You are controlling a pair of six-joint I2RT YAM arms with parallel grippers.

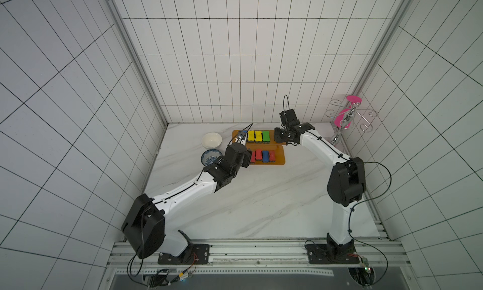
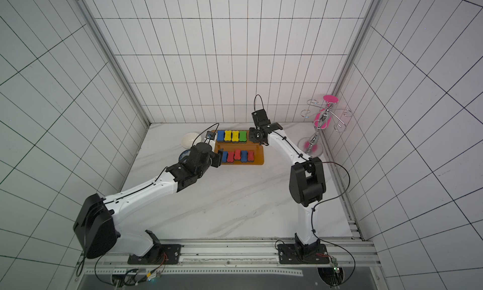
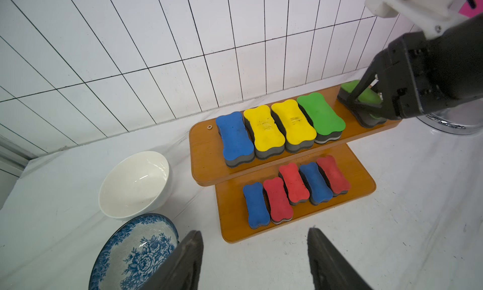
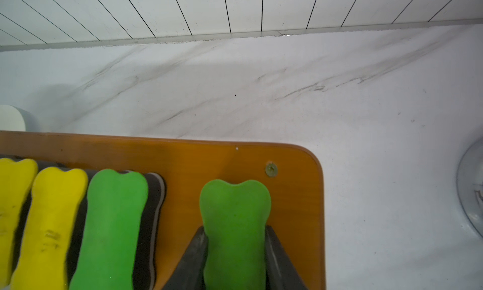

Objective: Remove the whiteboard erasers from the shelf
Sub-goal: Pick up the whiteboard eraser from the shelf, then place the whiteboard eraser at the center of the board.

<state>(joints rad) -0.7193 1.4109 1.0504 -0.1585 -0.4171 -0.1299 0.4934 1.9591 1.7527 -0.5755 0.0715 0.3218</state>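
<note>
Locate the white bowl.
In both top views the white bowl sits on the table left of the shelf, just behind the patterned bowl.

Both top views: high above the shelf [image 1: 280,158], from the arm-base side, looking steeply down over the whole table [image 1: 261,197]. Left wrist view: near, oblique, from the shelf's front-left. Right wrist view: closest, obliquely down on the upper board's right end, which the left wrist view also shows.
</note>
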